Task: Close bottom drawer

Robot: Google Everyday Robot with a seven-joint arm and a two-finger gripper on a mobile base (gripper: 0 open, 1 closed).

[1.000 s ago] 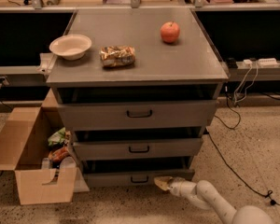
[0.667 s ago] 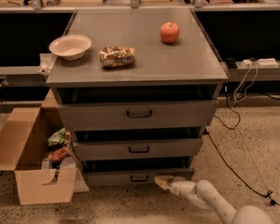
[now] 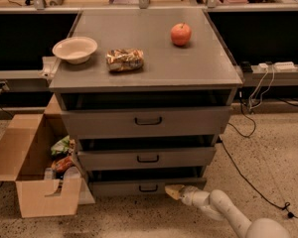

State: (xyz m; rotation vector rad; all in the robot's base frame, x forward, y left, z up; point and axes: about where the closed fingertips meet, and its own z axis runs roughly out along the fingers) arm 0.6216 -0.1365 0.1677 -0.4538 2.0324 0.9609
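Touching bottom drawer (image 3: 119,188), one hand (image 3: 172,191), three drawers (image 3: 148,152)

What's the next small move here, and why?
Probably push straight in toward the cabinet: the gripper sits at the front of the bottom drawer, just right of its handle, and that drawer juts out, a dark gap showing above it.
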